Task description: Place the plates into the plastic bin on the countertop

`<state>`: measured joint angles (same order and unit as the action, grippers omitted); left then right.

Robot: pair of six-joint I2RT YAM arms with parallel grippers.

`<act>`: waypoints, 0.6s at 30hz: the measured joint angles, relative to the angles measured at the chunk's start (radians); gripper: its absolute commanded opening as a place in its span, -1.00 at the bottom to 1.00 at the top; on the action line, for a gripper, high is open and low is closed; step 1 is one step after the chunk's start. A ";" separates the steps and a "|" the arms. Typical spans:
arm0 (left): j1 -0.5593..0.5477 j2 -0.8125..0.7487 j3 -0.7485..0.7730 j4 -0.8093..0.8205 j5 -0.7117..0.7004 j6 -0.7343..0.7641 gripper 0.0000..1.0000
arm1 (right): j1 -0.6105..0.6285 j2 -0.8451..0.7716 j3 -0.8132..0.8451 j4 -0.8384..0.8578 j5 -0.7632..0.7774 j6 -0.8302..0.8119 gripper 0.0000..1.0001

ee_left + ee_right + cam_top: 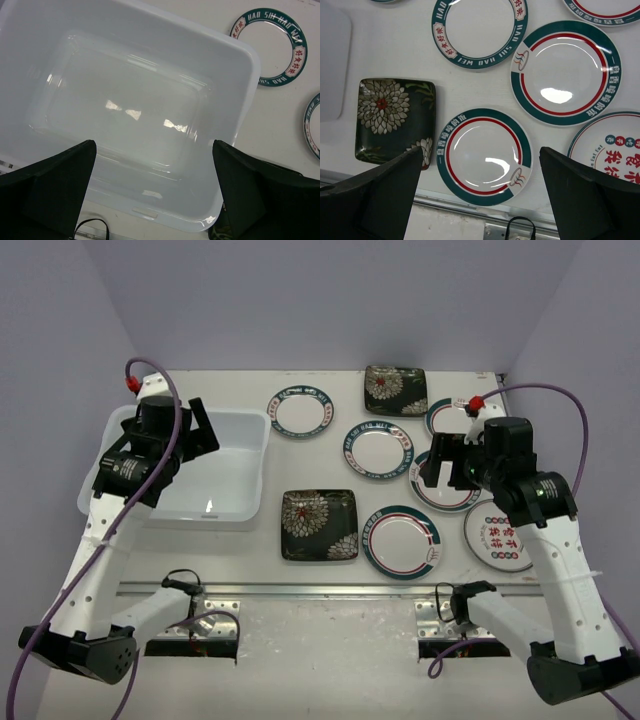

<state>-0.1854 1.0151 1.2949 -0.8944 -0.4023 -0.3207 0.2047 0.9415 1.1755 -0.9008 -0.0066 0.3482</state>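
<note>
**Top view.** Step in hand, as I judge it: the first pick. The plastic bin [230, 478] sits at the left of the bench [320, 468] with nothing in it. All the plates lie flat on the bench to its right, none stacked that I can see, though my right arm covers parts of three. A metal rail [320, 590] runs along the near edge. My left fingers [205, 430] hang over the bin, spread wide, holding nothing. My right fingers [443, 462] hang over the round plates at the right, likewise spread and empty.

**Left wrist view.** The bin's bare floor fills the frame between my left fingers [55, 192]. I am above it, not touching. A round plate with a lettered teal rim [270, 47] lies past the bin's corner, well apart from these fingers.

**Right wrist view.** A round plate with teal and red bands [484, 156] lies flat directly below, framed between my right fingers [590, 195] but not touched by them. The square black flowered plate [395, 120] lies just beside it on the left. A second banded plate [565, 72] lies just beyond it to the right.

**Next move, judged.** Lower the right fingers to the banded plate's rim. A flat plate offers little to bite, so one finger must get under the edge. Then carry it left to the bin, minding the left arm parked over it.
</note>
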 measured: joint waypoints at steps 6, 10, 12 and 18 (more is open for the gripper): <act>-0.006 0.015 0.000 0.000 0.008 0.001 1.00 | 0.000 -0.002 -0.034 0.015 0.003 0.000 0.98; -0.006 0.018 0.000 0.000 0.040 -0.004 1.00 | 0.000 0.007 -0.094 0.066 -0.021 0.000 0.98; -0.006 0.020 0.000 0.000 0.060 -0.010 1.00 | 0.000 0.017 -0.127 0.105 -0.049 -0.001 0.98; -0.006 0.026 0.000 0.000 0.136 -0.043 1.00 | 0.000 0.170 -0.212 0.290 -0.300 -0.014 0.98</act>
<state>-0.1913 1.0408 1.2949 -0.8942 -0.2659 -0.3638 0.2046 1.1117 0.9630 -0.6108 -0.3067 0.3346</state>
